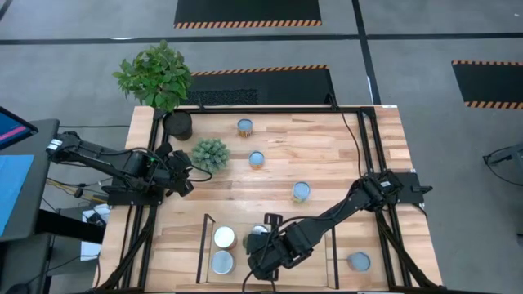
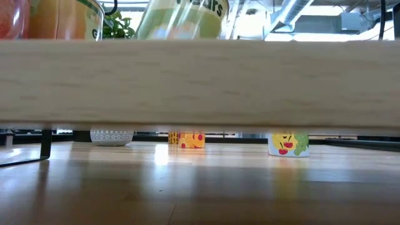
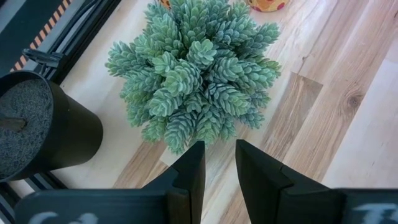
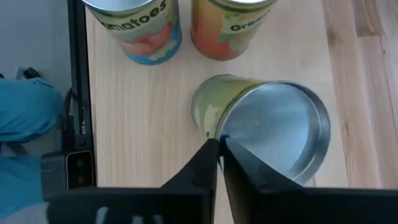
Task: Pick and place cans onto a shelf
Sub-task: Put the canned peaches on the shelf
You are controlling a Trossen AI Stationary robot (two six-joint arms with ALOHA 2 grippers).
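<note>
Placement stage: a green-labelled can [image 4: 261,124] is pinched by its rim in the right gripper [image 4: 219,149] over the shelf [image 1: 315,251], near 2 shelved cans [image 1: 223,249]. Tipping is risked by the off-centre rim grip. The left gripper [image 3: 219,171] is parked, fingers narrowly parted, beside a succulent [image 3: 196,71].

Grey floor [image 1: 409,90], 3 black mats with orange-striped edges [image 1: 248,11]; ceiling ducts [image 2: 306,12].
</note>
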